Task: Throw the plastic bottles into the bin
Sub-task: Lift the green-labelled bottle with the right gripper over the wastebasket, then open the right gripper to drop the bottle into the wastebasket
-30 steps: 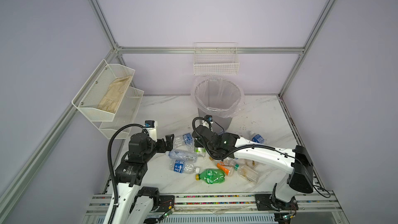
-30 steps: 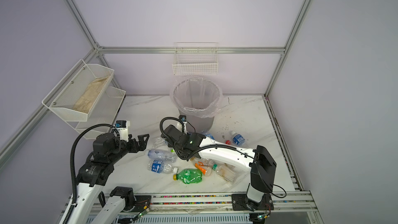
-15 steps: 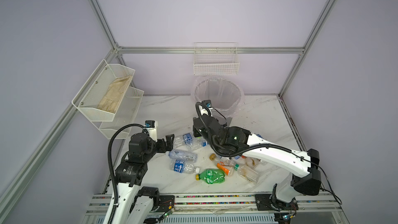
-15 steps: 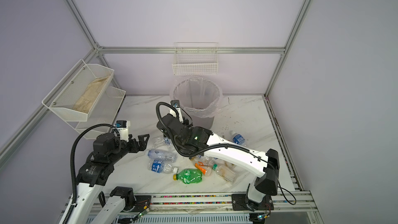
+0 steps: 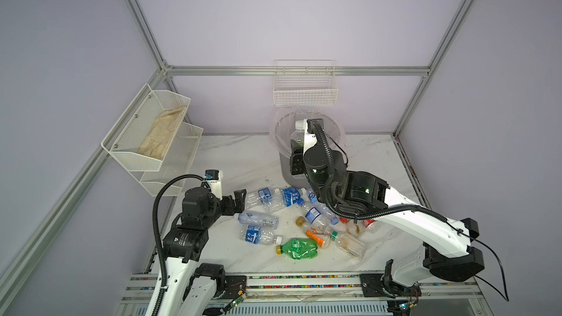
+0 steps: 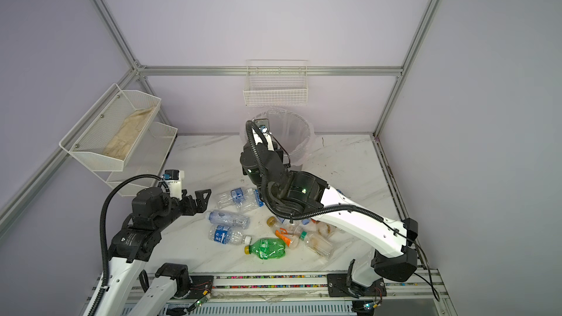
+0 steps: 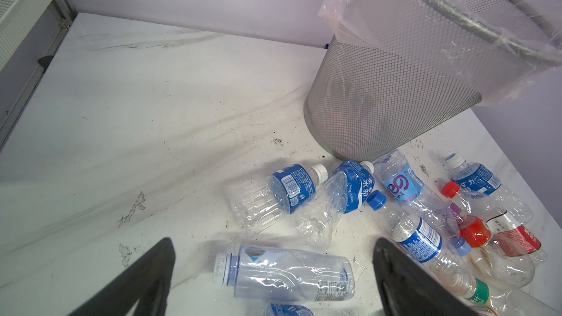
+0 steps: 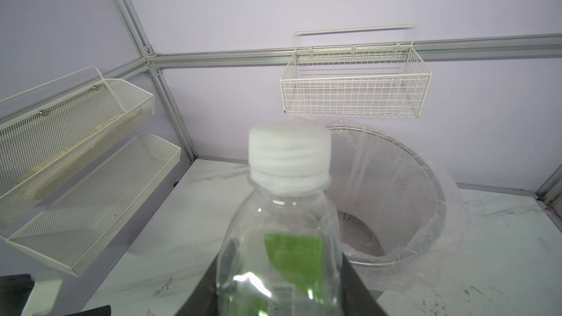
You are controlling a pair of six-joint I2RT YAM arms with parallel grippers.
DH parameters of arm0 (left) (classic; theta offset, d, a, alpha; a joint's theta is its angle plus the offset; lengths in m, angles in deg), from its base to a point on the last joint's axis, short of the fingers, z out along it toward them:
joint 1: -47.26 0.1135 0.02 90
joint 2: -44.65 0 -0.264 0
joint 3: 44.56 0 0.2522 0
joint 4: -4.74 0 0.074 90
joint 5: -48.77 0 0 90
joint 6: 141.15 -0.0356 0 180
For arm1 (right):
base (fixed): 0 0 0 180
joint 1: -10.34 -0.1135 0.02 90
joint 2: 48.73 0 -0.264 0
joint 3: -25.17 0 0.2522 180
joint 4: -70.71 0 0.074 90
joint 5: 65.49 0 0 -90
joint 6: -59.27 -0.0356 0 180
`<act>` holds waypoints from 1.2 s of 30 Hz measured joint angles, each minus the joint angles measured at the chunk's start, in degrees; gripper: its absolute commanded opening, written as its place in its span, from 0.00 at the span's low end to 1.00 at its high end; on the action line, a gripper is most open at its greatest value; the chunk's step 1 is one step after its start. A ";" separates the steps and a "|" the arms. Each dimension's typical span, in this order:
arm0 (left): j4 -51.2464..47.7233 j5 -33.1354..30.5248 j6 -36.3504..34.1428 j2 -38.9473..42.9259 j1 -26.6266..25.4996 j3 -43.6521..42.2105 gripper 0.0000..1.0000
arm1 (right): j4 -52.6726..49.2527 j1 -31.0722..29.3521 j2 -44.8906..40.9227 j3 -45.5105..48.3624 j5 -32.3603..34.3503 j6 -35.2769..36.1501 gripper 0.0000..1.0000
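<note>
- Hand on the right (image 8: 282, 296): clenches a clear plastic bottle with white cap and green label (image 8: 286, 214), cap upward, raised near the rim of the round grey mesh bin lined with a clear bag (image 8: 392, 183).
- Hand on the left (image 7: 273, 243): gapes wide, grasps nothing, hovers low over the white marbled surface (image 7: 152, 101).
- Other plastic bottles (image 5: 258, 219): lie scattered on the surface before the bin, one green bottle (image 5: 299, 249) nearest the front edge.
</note>
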 measured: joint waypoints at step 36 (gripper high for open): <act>0.00 0.02 -0.02 0.26 -0.17 0.00 1.00 | -4.13 25.99 18.86 -19.41 -18.23 -1.51 0.66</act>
